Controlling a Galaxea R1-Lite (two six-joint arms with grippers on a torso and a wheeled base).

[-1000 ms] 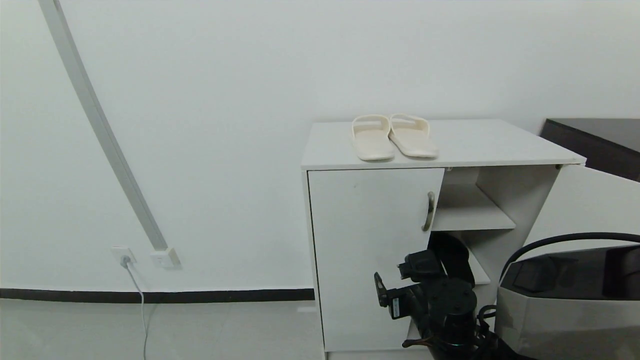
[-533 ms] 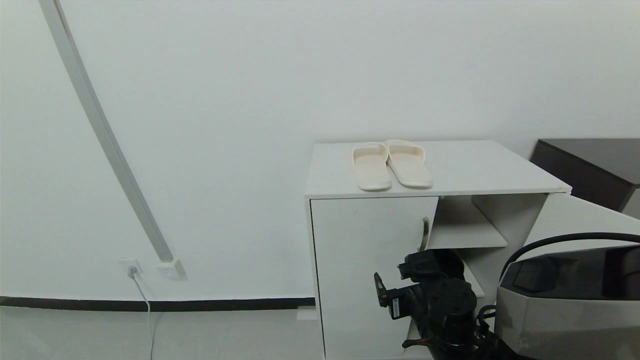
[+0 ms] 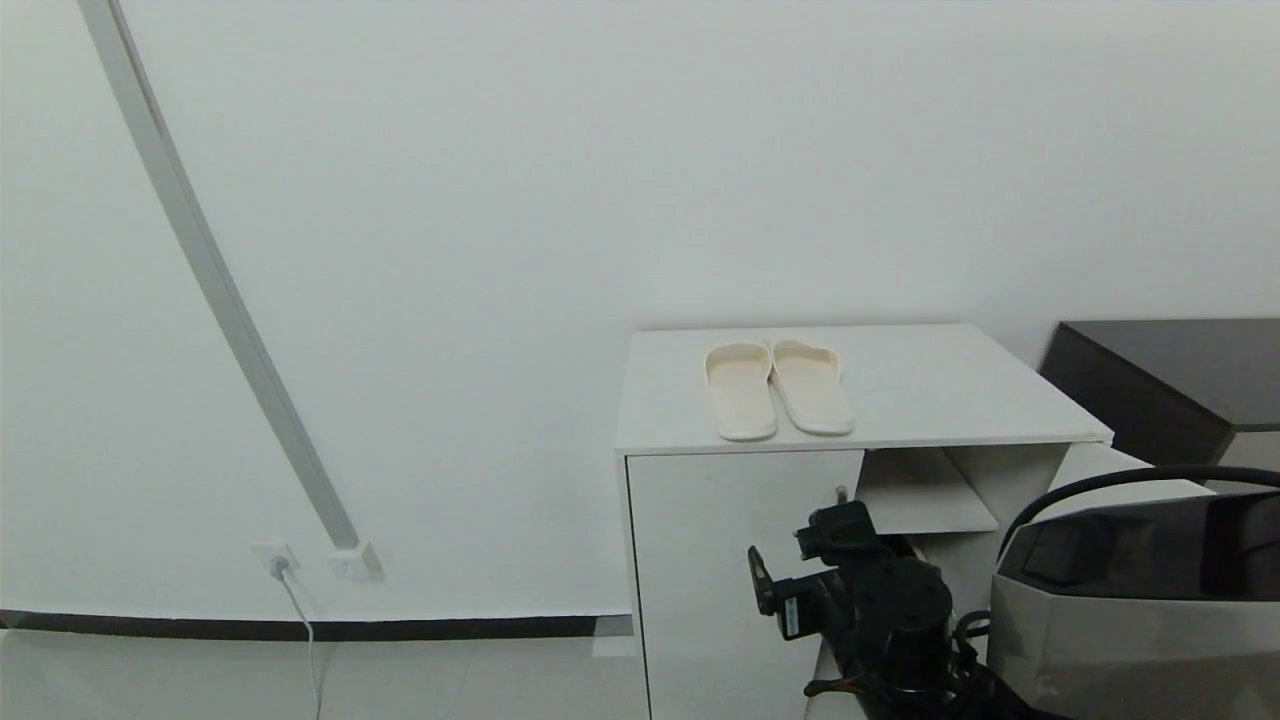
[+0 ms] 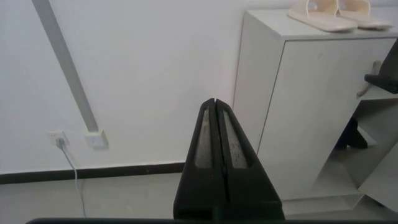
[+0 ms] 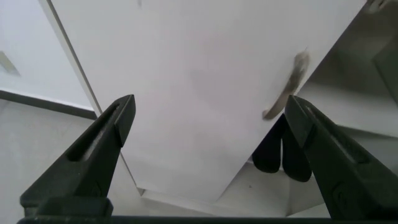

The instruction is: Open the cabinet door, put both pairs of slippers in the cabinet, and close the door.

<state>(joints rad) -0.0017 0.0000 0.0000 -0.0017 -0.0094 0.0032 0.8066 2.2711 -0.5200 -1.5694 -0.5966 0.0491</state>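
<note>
Seen from my remote station: a cream pair of slippers (image 3: pixel 778 388) sits side by side near the front edge of the white cabinet (image 3: pixel 930 400), toes away from me, while a dark shape that I take for the second pair (image 5: pixel 283 152) stands low inside the open compartment. The right door (image 3: pixel 1110 465) is swung open; the left door (image 3: pixel 730 560) is closed, its handle (image 5: pixel 286 87) at the inner edge. The right gripper (image 5: pixel 210 102) faces that closed door with its fingers wide apart; the left gripper (image 4: pixel 215 102) hangs out to the cabinet's left, fingers pressed together and holding nothing. I judge the cream pair is the job in hand: I would bring the spread fingers down over the two touching inner edges, pinch both slippers at once, then lift clear of the top's lip before swinging round into the opening. The lower shelves are masked by the arm in the head view, the open door is cut off, and I cannot confirm the dark shape is two slippers.
</note>
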